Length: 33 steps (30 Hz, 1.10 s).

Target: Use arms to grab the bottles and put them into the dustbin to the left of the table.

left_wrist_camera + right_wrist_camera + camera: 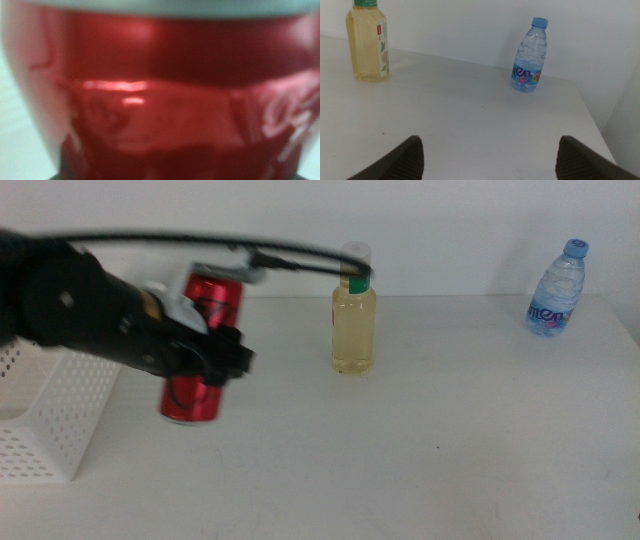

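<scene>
My left gripper (226, 358) is shut on a slim red cola can (203, 398), held tilted well above the table (420, 460) beside the dustbin (45, 435), a white perforated basket at the left edge. The can's red side (175, 100) fills the left wrist view and hides the jaws there. A clear bottle of yellow liquid (354, 325) (367, 47) stands mid-table. At the far right stands a small blue-capped water bottle (556, 290) (527, 60). My right gripper (490, 160) waits open over the table's near side, out of the middle view.
A black cable (200, 242) arcs from the left arm across the top of the yellow bottle. A white wall backs the table. The table's right edge runs close to the water bottle.
</scene>
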{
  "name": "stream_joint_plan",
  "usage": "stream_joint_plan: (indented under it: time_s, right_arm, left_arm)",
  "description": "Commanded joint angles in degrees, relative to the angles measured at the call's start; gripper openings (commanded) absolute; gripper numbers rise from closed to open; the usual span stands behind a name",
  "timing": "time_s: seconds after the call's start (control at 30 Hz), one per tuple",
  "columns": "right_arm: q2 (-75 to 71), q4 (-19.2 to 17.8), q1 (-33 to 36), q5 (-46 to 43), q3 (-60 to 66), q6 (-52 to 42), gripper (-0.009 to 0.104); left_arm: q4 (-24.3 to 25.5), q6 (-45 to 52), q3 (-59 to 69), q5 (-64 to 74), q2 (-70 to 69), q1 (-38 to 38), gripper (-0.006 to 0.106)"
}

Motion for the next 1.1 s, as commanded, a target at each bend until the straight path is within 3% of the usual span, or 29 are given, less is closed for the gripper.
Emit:
stream_joint_plan:
  time_s: [0.0,0.27,0.47,0.7,0.9,1.07]
  right_arm:
    - [-1.7,-0.3,-0.2,-4.3,-0.4,-0.6,0.079]
    - [-1.7,-0.3,-0.2,-4.3,-0.4,-0.6,0.079]
    - [-1.7,-0.3,-0.2,-4.3,-0.4,-0.6,0.079]
    - [-1.7,-0.3,-0.2,-4.3,-0.4,-0.6,0.079]
    - [-1.7,-0.3,-0.2,-4.3,-0.4,-0.6,0.079]
    - [-1.7,-0.3,-0.2,-4.3,-0.4,-0.6,0.079]
  left_arm:
    - [-0.4,-1.1,-5.6,3.4,-2.6,2.9,-0.005]
    - [0.0,0.6,-12.7,15.2,-1.9,11.3,-0.005]
    - [1.8,-7.3,-12.6,22.2,-2.0,12.6,-0.005]
    - [2.5,-1.9,-15.0,26.8,0.1,17.0,-0.005]
    - [-3.3,7.3,-22.7,32.4,5.0,26.8,-0.005]
    - [-4.5,10.7,-30.1,37.2,10.4,33.1,-0.005]
